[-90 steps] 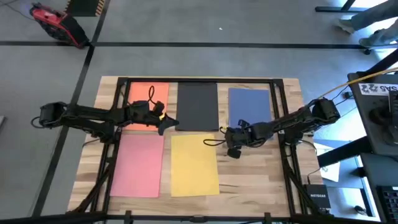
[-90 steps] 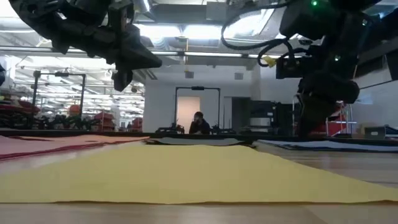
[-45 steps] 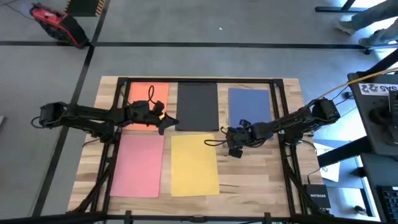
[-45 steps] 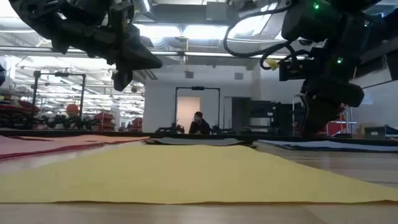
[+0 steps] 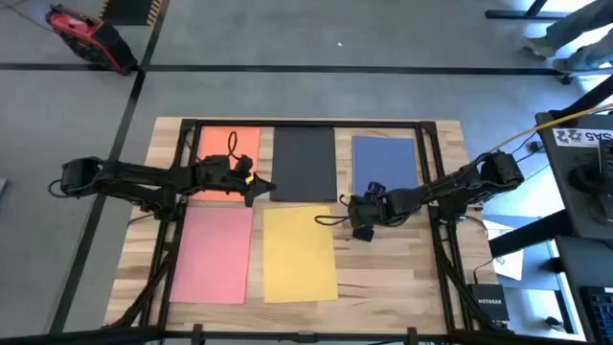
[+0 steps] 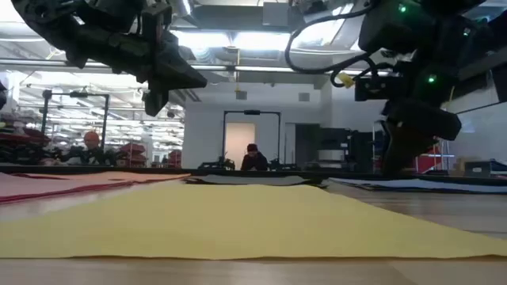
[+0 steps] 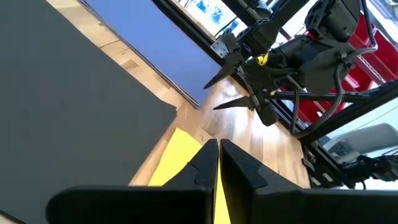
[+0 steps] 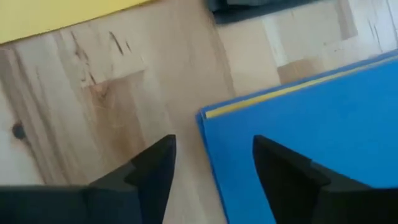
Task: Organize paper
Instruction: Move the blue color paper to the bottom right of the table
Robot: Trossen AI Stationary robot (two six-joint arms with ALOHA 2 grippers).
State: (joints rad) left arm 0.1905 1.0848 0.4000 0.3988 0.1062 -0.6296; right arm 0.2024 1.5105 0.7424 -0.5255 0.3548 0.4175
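Five sheets of paper lie flat on the wooden table: orange (image 5: 230, 153), black (image 5: 305, 163) and blue (image 5: 385, 165) in the far row, pink (image 5: 213, 254) and yellow (image 5: 299, 254) in the near row. My left gripper (image 5: 263, 189) hangs shut above the black sheet's near left corner (image 7: 168, 112), well clear of the table (image 6: 162, 75). My right gripper (image 5: 347, 206) is open and low over the blue sheet's near left corner (image 8: 208, 115), one finger (image 8: 155, 165) on each side of it. A thin yellow strip (image 8: 267, 93) shows along that blue edge.
Black frame rails (image 5: 188, 182) run along both sides of the table, and another (image 5: 306, 123) runs along its far edge. Bare wood (image 5: 393, 268) lies to the right of the yellow sheet. A person (image 6: 253, 157) shows far off in the room behind.
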